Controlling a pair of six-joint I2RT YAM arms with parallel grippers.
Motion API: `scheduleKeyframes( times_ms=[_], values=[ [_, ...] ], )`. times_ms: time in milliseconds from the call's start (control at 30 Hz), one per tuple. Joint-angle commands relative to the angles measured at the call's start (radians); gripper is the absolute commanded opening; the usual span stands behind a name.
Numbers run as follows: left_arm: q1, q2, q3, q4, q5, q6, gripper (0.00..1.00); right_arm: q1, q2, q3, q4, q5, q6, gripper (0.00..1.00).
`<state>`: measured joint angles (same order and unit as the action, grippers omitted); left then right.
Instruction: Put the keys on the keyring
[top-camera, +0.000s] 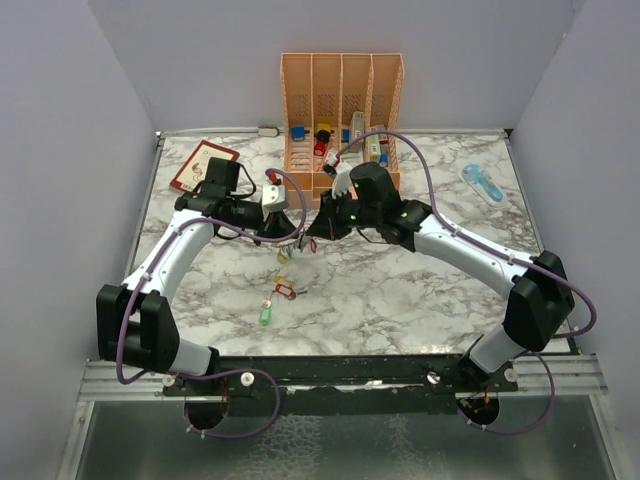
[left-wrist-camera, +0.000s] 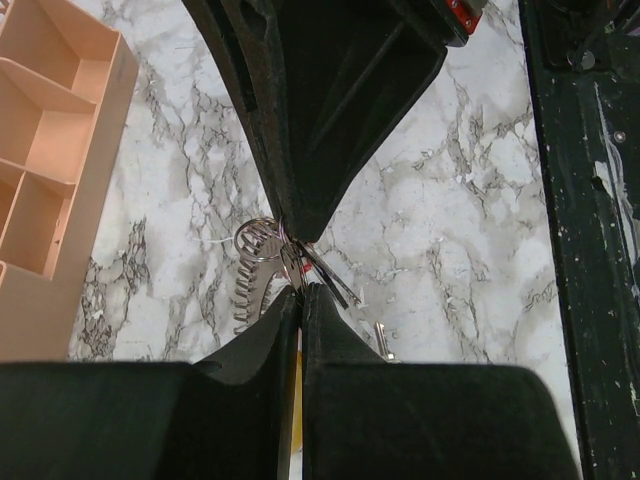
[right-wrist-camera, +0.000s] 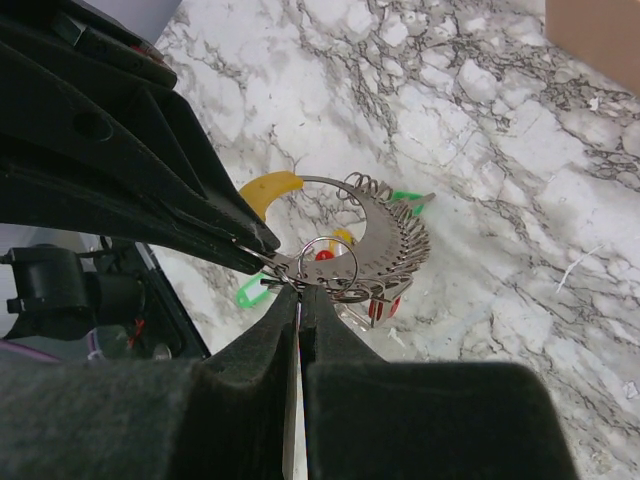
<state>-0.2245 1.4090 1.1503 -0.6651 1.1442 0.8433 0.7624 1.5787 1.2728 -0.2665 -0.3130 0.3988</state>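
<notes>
The keyring hangs over the middle of the worktop, pinched between the left end effector and the right end effector, both closed tight on it. It looks light, stiff and slippery, so bare wire seems the best hold. The grip points are in view at the fingertips, but the dangling keys are too small to count.

A white marbled table is carrying a peach organizer standing at its back edge, a red card lying back left, and a pale blue tool lying back right.
</notes>
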Motion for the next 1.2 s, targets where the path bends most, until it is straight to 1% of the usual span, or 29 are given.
scheduleKeyframes(
  times_ms=[0,233,600,867,1167],
  values=[
    [-0.009,-0.012,0.059,0.002,0.097,0.021,0.0,-0.025,0.041,0.0,-0.028,-0.059,0.036,0.01],
    [-0.009,-0.009,0.062,0.013,0.097,0.017,0.0,-0.043,0.043,-0.011,-0.025,-0.149,0.083,0.01],
    [-0.009,-0.009,0.051,0.056,0.08,-0.016,0.0,-0.044,0.045,0.003,-0.063,-0.227,0.132,0.01],
    [-0.009,-0.006,0.046,0.106,0.072,-0.059,0.0,-0.044,0.035,-0.011,-0.07,-0.257,0.17,0.01],
    [-0.009,-0.008,0.049,0.106,0.092,-0.065,0.0,-0.045,0.042,-0.026,-0.066,-0.27,0.202,0.01]
  ],
)
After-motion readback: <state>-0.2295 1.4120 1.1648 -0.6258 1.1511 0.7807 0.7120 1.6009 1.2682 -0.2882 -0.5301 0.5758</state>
